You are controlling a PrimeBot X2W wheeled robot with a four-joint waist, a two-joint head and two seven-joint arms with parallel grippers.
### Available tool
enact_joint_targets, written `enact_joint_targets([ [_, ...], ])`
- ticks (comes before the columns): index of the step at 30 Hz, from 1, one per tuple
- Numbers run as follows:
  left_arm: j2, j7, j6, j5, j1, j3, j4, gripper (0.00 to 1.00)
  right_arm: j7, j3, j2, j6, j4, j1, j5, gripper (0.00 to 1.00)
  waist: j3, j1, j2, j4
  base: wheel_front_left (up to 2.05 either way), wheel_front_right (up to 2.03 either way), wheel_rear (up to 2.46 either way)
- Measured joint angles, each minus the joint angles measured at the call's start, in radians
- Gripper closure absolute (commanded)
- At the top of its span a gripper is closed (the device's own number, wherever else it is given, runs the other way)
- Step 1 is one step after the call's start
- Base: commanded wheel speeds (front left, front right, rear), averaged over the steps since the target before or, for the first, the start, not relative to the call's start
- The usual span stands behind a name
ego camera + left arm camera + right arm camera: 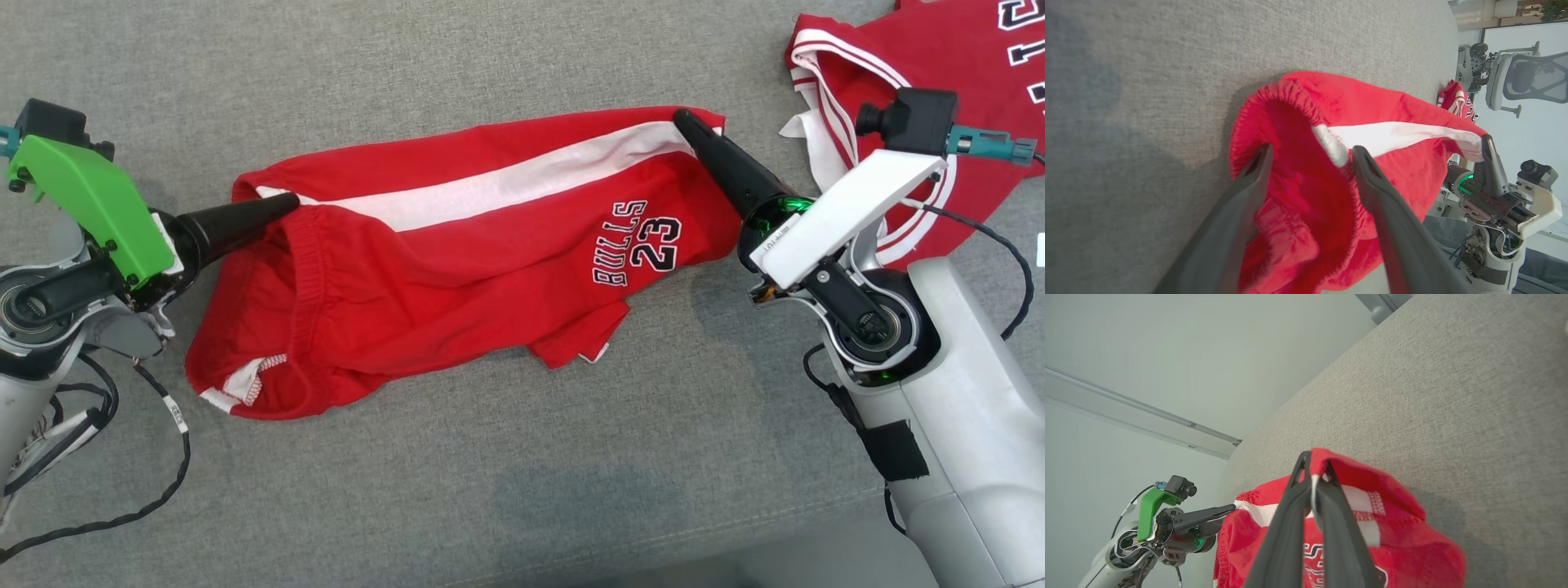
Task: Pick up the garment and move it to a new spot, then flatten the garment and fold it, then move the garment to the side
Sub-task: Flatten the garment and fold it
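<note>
Pinching the shorts (490, 245) at a hem corner, the right gripper (1314, 467) was clamped shut. The left gripper (1311, 150) gaped wide at the waistband. A jersey (963, 73) ran off-frame, and bare grey cushion (490, 490) lay nearer.

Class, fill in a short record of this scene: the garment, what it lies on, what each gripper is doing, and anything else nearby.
Garment: red Bulls 23 shorts, white side stripe
Surface: grey fabric surface
Left gripper: open, fingers either side of the waistband edge
Right gripper: shut on the leg hem at the stripe
Nearby: red jersey, apart from the shorts
</note>
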Motion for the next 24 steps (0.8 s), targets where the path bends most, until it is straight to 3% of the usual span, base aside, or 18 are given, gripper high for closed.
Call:
enact_joint_targets([
  [14,0.002,-0.009,0.000,0.011,-0.036,-0.007,0.035,0.00,-0.002,0.000,0.003,0.012,0.022,-0.003,0.000,1.00,0.013,0.0000,0.0000,-0.009,0.00,0.00,0.00],
  [15,0.001,-0.008,0.000,0.011,-0.036,-0.010,0.037,0.08,-0.002,0.000,0.003,0.017,0.023,-0.004,0.000,1.00,0.015,0.0000,0.0000,-0.009,0.00,0.00,0.00],
  [17,0.001,-0.007,0.000,0.011,-0.036,-0.013,0.043,0.53,-0.002,0.000,0.003,0.017,0.025,-0.008,0.000,1.00,0.016,-0.0001,0.0000,-0.009,0.00,0.00,0.00],
  [19,0.001,-0.004,0.000,0.011,-0.037,-0.015,0.048,0.70,-0.002,0.000,0.003,0.018,0.028,-0.015,0.000,1.00,0.017,-0.0001,0.0000,-0.009,0.00,0.00,0.00],
  [20,0.001,-0.003,0.000,0.011,-0.037,-0.016,0.049,0.98,-0.002,0.000,0.003,0.018,0.028,-0.019,0.000,1.00,0.018,0.0000,0.0000,-0.009,0.00,0.00,0.00],
  [24,-0.001,0.001,0.000,0.011,-0.044,-0.019,0.050,1.00,-0.009,0.000,0.003,0.019,0.034,-0.020,0.000,1.00,0.018,0.0000,0.0001,-0.007,0.00,0.00,0.00],
])
